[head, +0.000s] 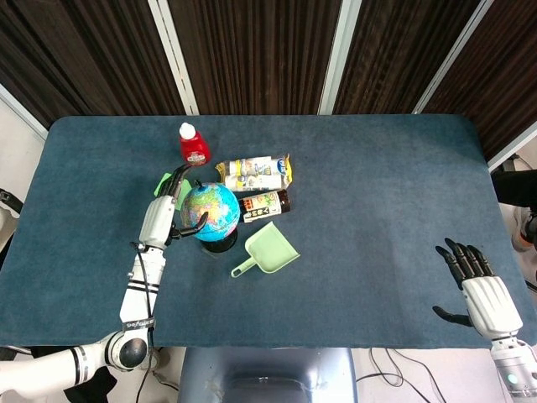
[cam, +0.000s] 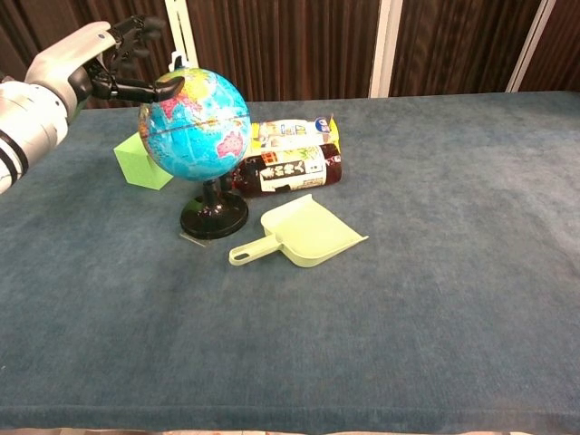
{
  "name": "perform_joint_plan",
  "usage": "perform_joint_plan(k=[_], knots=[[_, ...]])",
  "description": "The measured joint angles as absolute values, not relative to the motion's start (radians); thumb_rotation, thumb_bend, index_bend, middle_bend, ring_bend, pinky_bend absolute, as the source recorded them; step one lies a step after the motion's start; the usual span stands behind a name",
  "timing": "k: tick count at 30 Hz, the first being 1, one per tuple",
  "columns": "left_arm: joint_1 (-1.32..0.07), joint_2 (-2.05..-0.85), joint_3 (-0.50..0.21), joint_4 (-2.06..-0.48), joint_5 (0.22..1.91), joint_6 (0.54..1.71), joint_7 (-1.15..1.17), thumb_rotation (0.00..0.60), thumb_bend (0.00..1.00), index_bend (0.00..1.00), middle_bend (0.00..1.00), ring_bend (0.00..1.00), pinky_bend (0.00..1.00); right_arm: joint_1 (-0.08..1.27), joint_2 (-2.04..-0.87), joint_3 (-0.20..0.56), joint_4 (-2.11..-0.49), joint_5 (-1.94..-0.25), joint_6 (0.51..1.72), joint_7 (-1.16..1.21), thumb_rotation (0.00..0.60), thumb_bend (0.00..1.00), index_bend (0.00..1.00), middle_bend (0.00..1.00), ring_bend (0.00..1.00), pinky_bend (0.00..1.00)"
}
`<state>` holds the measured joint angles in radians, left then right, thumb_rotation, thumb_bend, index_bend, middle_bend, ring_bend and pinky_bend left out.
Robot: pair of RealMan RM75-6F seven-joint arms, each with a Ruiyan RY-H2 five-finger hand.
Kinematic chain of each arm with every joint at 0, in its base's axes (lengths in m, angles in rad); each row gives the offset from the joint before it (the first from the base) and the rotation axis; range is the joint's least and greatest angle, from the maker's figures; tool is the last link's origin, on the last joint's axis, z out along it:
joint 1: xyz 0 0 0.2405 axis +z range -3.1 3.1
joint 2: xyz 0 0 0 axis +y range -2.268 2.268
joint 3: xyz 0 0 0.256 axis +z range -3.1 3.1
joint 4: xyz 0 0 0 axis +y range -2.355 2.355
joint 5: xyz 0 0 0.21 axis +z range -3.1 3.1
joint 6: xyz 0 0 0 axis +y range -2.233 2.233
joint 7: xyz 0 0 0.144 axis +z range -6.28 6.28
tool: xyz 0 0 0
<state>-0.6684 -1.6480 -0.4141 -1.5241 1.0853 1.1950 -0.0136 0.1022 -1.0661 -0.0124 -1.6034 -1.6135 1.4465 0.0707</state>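
Note:
A small blue globe stands on a black base left of the table's middle. My left hand is cupped against the globe's left side with fingers apart. Its thumb touches the upper left of the sphere, and the other fingers reach up behind it. It holds nothing that I can see. A green block lies just behind this hand. My right hand hovers at the near right table edge with fingers spread and nothing in it; the chest view does not show it.
A light green dustpan lies in front of the globe. A dark bottle and a yellow-white packet lie on its right. A red bottle stands behind. Blue cloth covers the table.

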Motion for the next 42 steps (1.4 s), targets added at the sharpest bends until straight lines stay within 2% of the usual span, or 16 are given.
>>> perform_joint_plan(k=[19, 28, 32, 42], knots=[[-0.639, -1.622, -0.391, -1.504, 1.079, 1.194, -0.05, 0.558, 0.32, 0.0, 0.0, 0.0, 0.01, 0.1, -1.067, -0.011, -1.605, -1.612, 1.451, 0.065, 0.6, 0.18, 0.0, 0.0, 0.0, 0.0], [-0.66, -1.631, -0.413, -1.445, 1.054, 1.166, -0.058, 0.564, 0.32, 0.0, 0.0, 0.0, 0.01, 0.099, -1.069, -0.01, -1.605, -1.61, 1.452, 0.06, 0.6, 0.18, 0.0, 0.0, 0.0, 0.0], [-0.664, -1.63, -0.421, -1.423, 1.049, 1.159, -0.072, 0.584, 0.33, 0.0, 0.0, 0.0, 0.01, 0.097, -1.069, -0.01, -1.605, -1.611, 1.456, 0.06, 0.6, 0.18, 0.0, 0.0, 0.0, 0.0], [-0.563, -1.51, -0.361, -1.514, 1.153, 1.199, -0.181, 0.582, 0.33, 0.0, 0.0, 0.0, 0.01, 0.096, -1.071, -0.011, -1.606, -1.617, 1.46, 0.056, 0.6, 0.18, 0.0, 0.0, 0.0, 0.0]])
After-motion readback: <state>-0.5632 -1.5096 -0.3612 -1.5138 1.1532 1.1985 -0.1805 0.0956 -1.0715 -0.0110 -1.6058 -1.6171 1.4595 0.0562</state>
